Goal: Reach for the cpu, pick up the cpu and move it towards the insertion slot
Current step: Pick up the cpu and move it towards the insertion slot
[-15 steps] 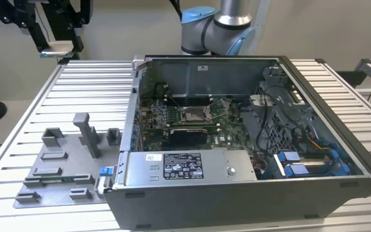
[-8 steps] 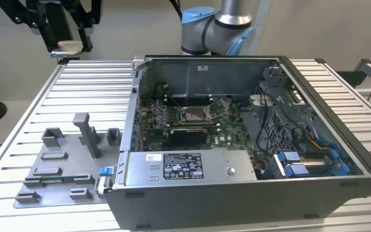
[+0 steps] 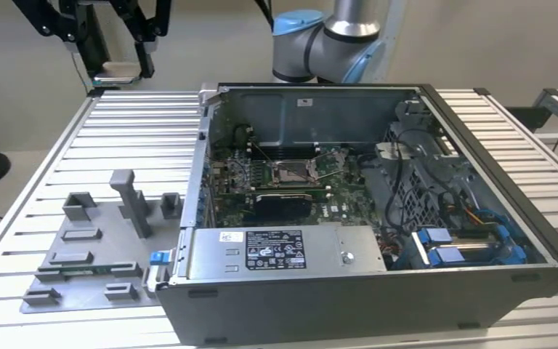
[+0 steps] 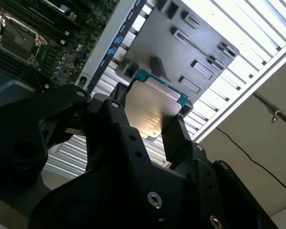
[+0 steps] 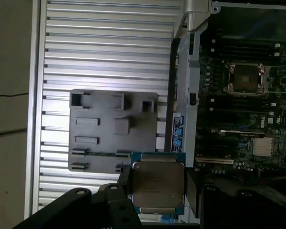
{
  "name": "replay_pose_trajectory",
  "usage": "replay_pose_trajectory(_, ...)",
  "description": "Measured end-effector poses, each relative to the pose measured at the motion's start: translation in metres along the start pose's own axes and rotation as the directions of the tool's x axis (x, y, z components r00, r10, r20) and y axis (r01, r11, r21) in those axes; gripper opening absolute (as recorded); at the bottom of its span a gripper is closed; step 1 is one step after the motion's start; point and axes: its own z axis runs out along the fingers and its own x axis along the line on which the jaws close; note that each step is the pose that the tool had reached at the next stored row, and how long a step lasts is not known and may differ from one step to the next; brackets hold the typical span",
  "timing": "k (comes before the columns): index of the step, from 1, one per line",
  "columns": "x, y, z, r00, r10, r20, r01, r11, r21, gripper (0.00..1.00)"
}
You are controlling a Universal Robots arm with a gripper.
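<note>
The cpu (image 5: 157, 183) is a flat square chip with a silvery metal face and a green edge. My gripper (image 5: 158, 187) is shut on it, one black finger on each side. In the second wrist view the cpu (image 4: 155, 107) sits between the same fingers (image 4: 177, 136), high above the table. In the exterior view my gripper (image 3: 121, 64) hangs at the far upper left, over the slatted table, with the pale cpu (image 3: 119, 70) in it. The insertion slot (image 3: 289, 171) is a metal-framed socket on the green board inside the open case, well away from the gripper; both wrist views show this slot (image 5: 245, 78) (image 4: 14, 40).
The open computer case (image 3: 376, 87) takes up the exterior view's right half, with cables, a drive cage and a power supply (image 3: 279, 251) inside. A grey fixture plate (image 3: 95, 247) with upright blocks lies on the slatted table (image 3: 134, 138) at the case's left.
</note>
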Motion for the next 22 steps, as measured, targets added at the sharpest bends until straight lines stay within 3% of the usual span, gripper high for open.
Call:
replay_pose_trajectory(6,-0.0117,-0.0004,-0.0001,1.0,0.0,0.0,0.0,1.0,0.0,0.0)
replay_pose_trajectory(19,-0.0447,-0.0017,-0.0002,1.0,0.0,0.0,0.0,1.0,0.0,0.0)
replay_pose_trajectory(22,-0.0503,-0.0019,0.0022,1.0,0.0,0.0,0.0,1.0,0.0,0.0)
